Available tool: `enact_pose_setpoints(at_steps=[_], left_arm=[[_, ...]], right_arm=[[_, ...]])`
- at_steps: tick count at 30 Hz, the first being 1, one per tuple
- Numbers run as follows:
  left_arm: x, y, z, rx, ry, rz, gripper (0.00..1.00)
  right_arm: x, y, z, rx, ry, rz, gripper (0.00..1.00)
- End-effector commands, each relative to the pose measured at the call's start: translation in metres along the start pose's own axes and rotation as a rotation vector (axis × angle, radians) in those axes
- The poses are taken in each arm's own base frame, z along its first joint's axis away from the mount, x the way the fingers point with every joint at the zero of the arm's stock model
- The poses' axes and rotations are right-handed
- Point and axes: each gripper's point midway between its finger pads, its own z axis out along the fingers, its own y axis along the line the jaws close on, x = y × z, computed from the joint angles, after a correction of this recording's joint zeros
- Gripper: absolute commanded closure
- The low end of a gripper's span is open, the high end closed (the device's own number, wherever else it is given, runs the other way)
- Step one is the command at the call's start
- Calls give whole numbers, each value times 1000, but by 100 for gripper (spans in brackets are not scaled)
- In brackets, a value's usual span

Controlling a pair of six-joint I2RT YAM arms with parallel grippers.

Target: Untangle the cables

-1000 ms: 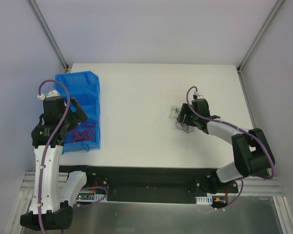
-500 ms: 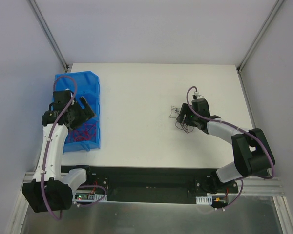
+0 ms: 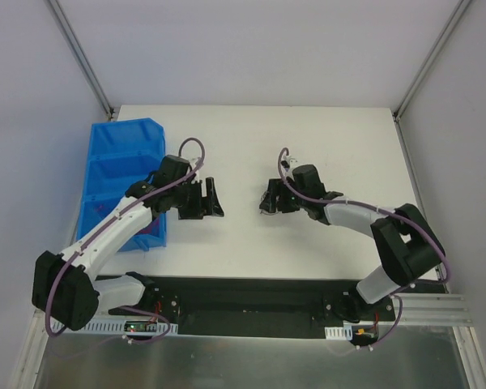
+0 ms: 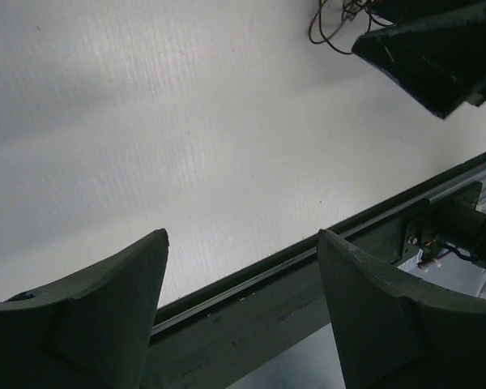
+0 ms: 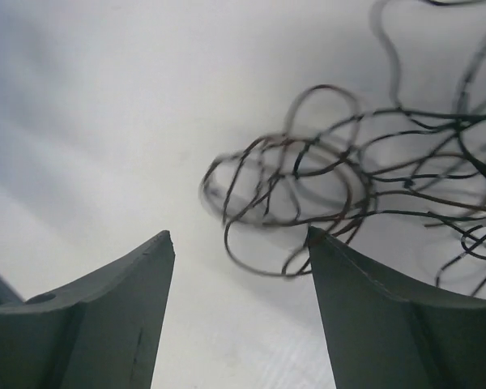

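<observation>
A blue bin stands along the left edge of the white tabletop. The left arm reaches across the bin's near end. Just to the right of the bin, the left tool hangs over bare tabletop with its fingers spread wide and nothing between them. The left wrist view shows the same gap. Farther right of the bin, near the middle of the tabletop, lie the cables. They are a loose tangle of thin, dark, curling wires, some with a reddish tint, seen in part from the left wrist. Beyond them from the bin, the right tool points back toward the bin. It is also spread open, its tips right at the nearest loops.
</observation>
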Motion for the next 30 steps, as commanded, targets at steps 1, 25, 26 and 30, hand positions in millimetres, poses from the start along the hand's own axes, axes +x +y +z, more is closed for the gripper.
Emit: enact_pose_setpoints(at_steps=[1, 25, 26, 30], left_arm=[[-12, -12, 15, 22, -25, -8, 30], [-58, -80, 145, 26, 147, 109, 72], [-61, -79, 146, 19, 138, 108, 71], [-73, -90, 144, 40, 98, 126, 53]], right_arm=[[-33, 49, -27, -196, -196, -154, 30], [-59, -22, -55, 38, -368, 13, 33], [-59, -21, -54, 35, -366, 15, 34], [-58, -20, -51, 26, -354, 21, 35]])
